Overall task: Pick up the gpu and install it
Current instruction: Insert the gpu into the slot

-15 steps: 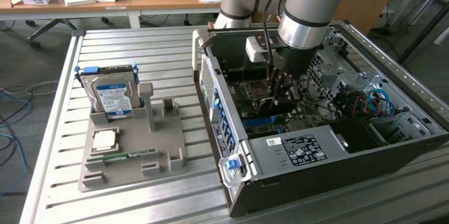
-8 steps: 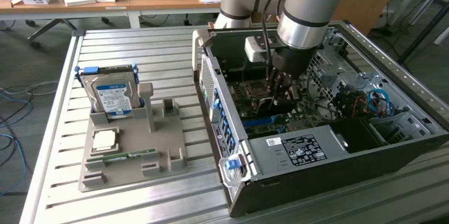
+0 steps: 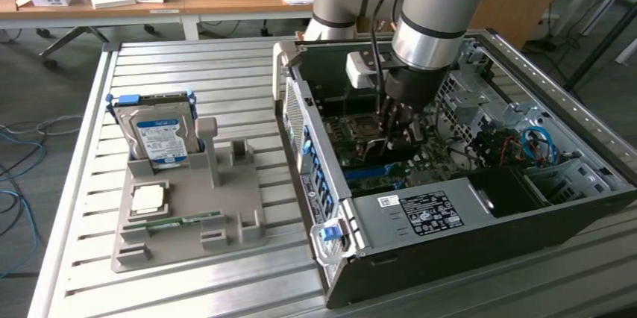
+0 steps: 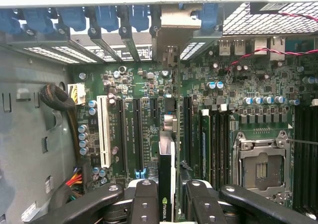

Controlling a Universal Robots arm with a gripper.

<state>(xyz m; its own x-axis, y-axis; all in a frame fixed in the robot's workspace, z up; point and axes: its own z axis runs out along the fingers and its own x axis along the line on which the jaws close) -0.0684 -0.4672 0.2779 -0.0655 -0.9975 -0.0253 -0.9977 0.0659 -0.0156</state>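
Note:
The gpu (image 4: 167,167) appears edge-on in the wrist view, standing upright over a long slot of the motherboard (image 4: 149,85). Its silver end bracket (image 4: 174,18) lies against the case's rear slot openings. My gripper (image 4: 169,196) is shut on the card's top edge, one black finger (image 4: 144,199) on each side. From outside, the gripper (image 3: 398,135) reaches straight down into the open computer case (image 3: 418,217), above the motherboard. I cannot tell whether the card is fully seated in the slot.
On the exterior view's left, a grey holder (image 3: 184,239) carries a hard drive (image 3: 159,135), a processor chip (image 3: 149,198) and a memory stick (image 3: 184,221). Inside the case are a white expansion slot (image 4: 104,132), a processor socket (image 4: 261,167) and coloured cables (image 3: 532,146).

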